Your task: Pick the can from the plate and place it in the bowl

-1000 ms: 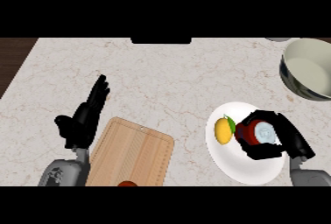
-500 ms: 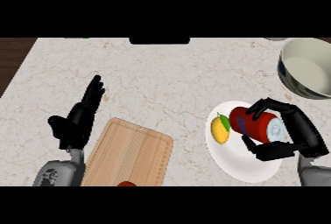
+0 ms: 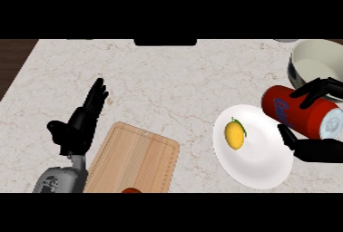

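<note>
Transfer step. Right hand (image 3: 320, 150), fingers curling round red can (image 3: 300, 114), holding it tilted over plate (image 3: 258, 168) rim, just beside bowl (image 3: 315, 55). Next: moving over bowl, lowering, opening fingers. Left hand (image 3: 79, 124) resting open at desk's (image 3: 174, 81) left.

So the desk (image 3: 174, 72) has the cutting board (image 3: 134, 158) at the front left, and the left robot hand (image 3: 77, 129) rests just beside the board's left edge, fingers pointing to the back. The plate (image 3: 258, 167) sits right of the board, a bit apart, with a fruit (image 3: 234, 134) lying on its left half. The bowl (image 3: 315, 54) is behind the plate, at the far right. The can (image 3: 298, 113) hangs tilted in the right robot hand (image 3: 318, 149), over the plate's right rim, between plate and bowl.
</note>
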Action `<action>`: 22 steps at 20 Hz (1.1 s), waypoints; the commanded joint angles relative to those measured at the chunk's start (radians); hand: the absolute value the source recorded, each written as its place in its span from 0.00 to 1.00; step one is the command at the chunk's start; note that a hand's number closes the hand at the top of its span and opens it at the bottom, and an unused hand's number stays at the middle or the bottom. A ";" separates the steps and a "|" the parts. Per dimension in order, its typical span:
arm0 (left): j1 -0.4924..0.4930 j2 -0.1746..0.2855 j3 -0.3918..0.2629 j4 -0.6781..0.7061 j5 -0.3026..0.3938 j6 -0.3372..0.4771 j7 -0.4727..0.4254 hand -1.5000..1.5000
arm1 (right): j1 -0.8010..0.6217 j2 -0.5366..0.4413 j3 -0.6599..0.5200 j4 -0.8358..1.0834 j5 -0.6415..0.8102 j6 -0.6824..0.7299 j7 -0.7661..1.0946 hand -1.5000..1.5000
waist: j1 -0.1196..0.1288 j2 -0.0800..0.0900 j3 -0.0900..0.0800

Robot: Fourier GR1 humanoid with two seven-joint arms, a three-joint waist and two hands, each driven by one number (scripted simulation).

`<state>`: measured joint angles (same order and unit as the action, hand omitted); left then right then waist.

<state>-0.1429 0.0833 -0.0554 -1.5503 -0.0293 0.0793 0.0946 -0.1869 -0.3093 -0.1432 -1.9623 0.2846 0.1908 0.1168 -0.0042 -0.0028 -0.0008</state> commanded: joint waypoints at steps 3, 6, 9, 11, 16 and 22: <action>-0.039 0.005 0.019 0.010 0.008 -0.009 0.026 0.50 | -0.209 -0.095 -0.064 -0.057 -0.011 0.057 0.307 1.00 | 0.005 0.002 0.000; -0.021 0.004 0.007 -0.024 -0.008 -0.008 0.040 0.50 | -0.271 -0.107 -0.079 -0.027 -0.014 0.049 0.338 1.00 | 0.008 0.002 0.000; 0.012 -0.008 -0.012 -0.022 -0.017 -0.016 0.011 0.50 | -0.377 -0.126 -0.092 0.078 0.003 0.027 0.379 1.00 | 0.010 0.002 0.000; -0.030 -0.008 0.012 0.027 -0.012 -0.012 -0.008 0.50 | -0.455 -0.164 -0.102 0.183 0.043 0.014 0.366 1.00 | 0.013 0.005 0.000; 0.029 -0.027 -0.009 -0.007 -0.013 -0.012 -0.021 0.50 | -0.500 -0.246 -0.172 0.469 0.035 0.035 0.197 1.00 | 0.020 0.006 0.001; 0.022 -0.014 -0.011 -0.031 -0.010 -0.030 -0.001 0.50 | -0.460 -0.317 -0.077 0.625 0.285 -0.063 0.084 1.00 | 0.027 0.009 0.001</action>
<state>-0.1382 0.0693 -0.0549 -1.5526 -0.0401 0.0580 0.0812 -0.6617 -0.5754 -0.2533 -1.4499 0.4603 0.1639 0.2782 0.0181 0.0051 -0.0002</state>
